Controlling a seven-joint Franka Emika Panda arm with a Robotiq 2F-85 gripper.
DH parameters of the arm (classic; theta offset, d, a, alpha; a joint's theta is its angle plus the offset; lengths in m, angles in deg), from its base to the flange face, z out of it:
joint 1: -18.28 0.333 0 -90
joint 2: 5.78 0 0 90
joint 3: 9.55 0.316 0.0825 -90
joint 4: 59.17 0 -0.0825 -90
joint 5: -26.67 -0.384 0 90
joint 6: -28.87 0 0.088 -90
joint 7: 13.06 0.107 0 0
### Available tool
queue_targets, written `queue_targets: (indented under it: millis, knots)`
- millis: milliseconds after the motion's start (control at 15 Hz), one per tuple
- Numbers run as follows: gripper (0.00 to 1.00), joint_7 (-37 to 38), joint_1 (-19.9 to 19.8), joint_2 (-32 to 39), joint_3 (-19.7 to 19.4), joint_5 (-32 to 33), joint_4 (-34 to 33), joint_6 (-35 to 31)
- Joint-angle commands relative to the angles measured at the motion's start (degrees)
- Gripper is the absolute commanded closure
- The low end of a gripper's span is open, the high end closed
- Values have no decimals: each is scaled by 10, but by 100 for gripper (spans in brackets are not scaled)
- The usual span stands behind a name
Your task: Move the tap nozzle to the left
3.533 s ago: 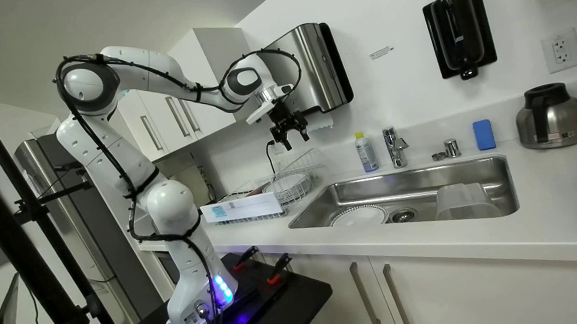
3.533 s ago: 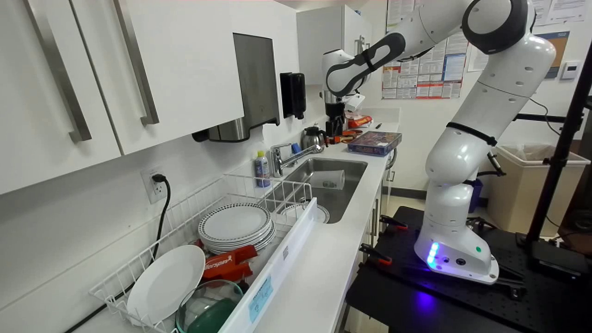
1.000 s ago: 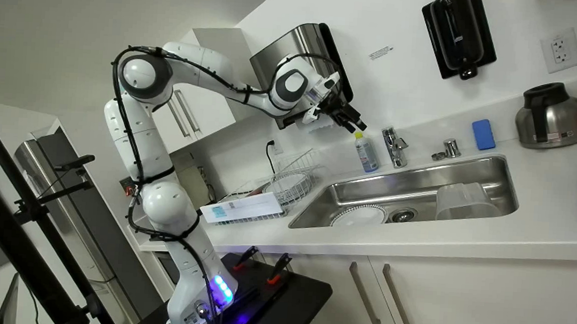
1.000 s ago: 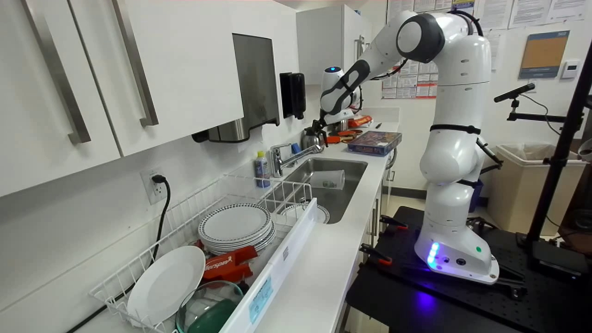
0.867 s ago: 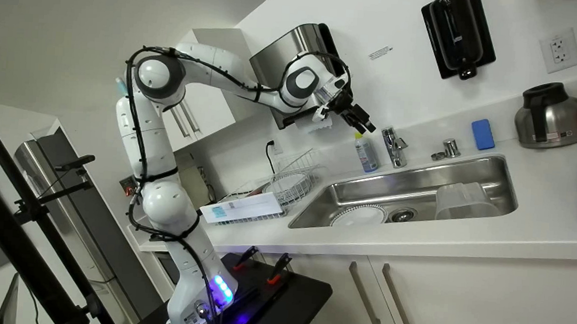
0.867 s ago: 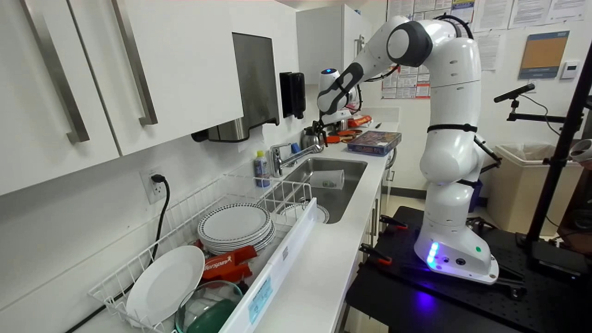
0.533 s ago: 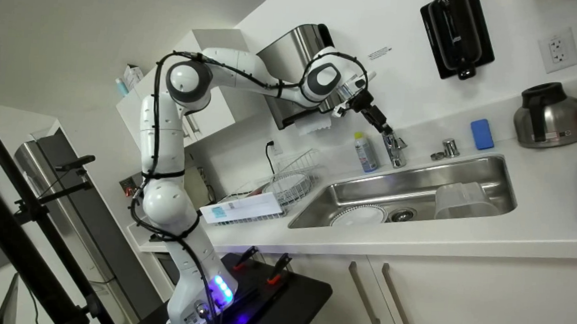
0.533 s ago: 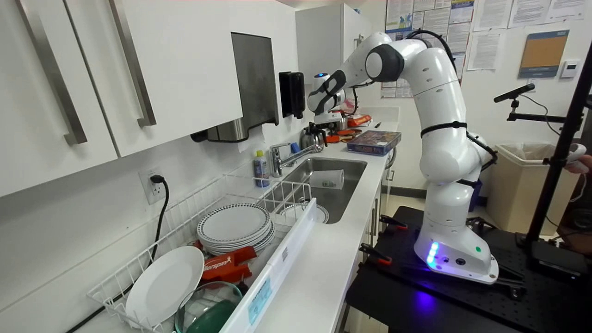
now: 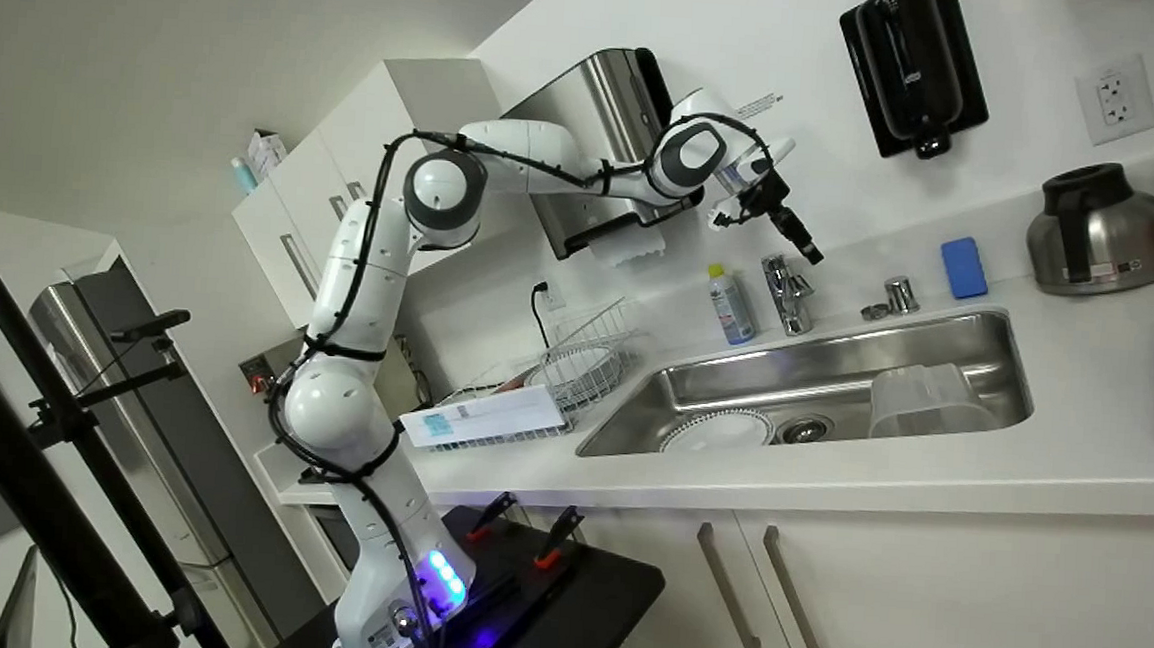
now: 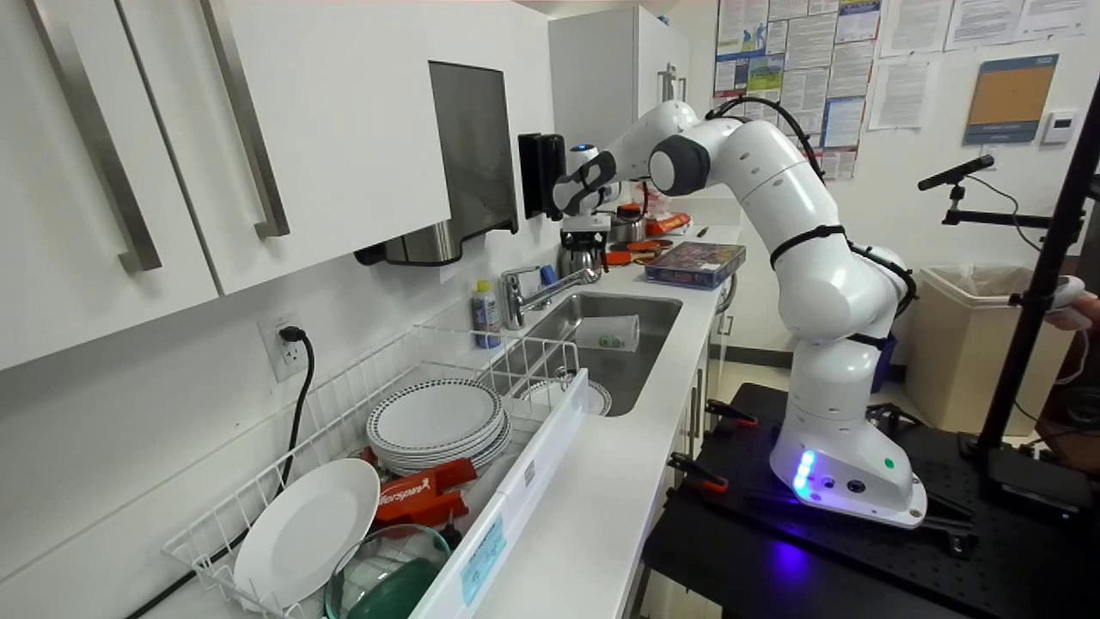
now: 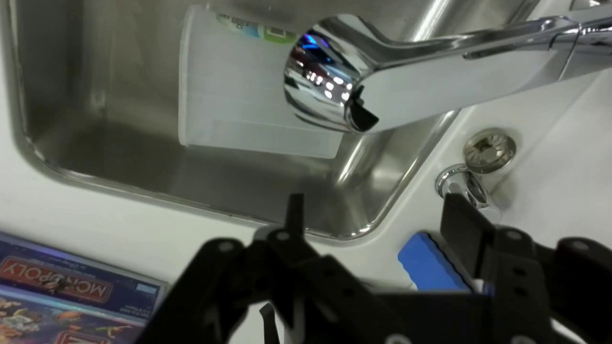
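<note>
The tap nozzle is a shiny silver spout [image 9: 789,295] at the back edge of the steel sink [image 9: 896,349]. In an exterior view its long spout [image 10: 559,291] reaches out over the basin. In the wrist view the round tap head [image 11: 330,71] and spout are large, at the upper right, beyond the fingertips. My gripper [image 11: 374,203] is open with wide-apart fingers and holds nothing. In an exterior view my gripper [image 9: 814,254] points down, above and slightly right of the tap in the picture, apart from it.
A clear plastic container [image 11: 239,91] lies in the sink. A pale blue bottle [image 9: 732,306] stands beside the tap. A blue block [image 11: 428,263], a small chrome fitting [image 11: 464,186], a kettle [image 9: 1103,236] and a Monopoly box [image 11: 71,282] are nearby. A dish rack [image 10: 344,387] stands on the counter.
My gripper has moved to the right in an exterior view, from near the towel dispenser past the bottle to above the tap, turning as it went. The tap has not moved.
</note>
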Motion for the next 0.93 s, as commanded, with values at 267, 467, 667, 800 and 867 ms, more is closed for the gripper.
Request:
queue_targets:
  millis: [267, 467, 667, 800, 867]
  knots:
    - [86, 29, -17, 96, 2, -14, -166, 106]
    - [100, 27, -20, 116, 4, -12, -197, 140]
    - [100, 23, -18, 125, 5, -9, -204, 156]
    - [100, 18, -17, 127, 7, -10, -204, 163]
    - [100, 17, -17, 127, 9, -10, -203, 166]
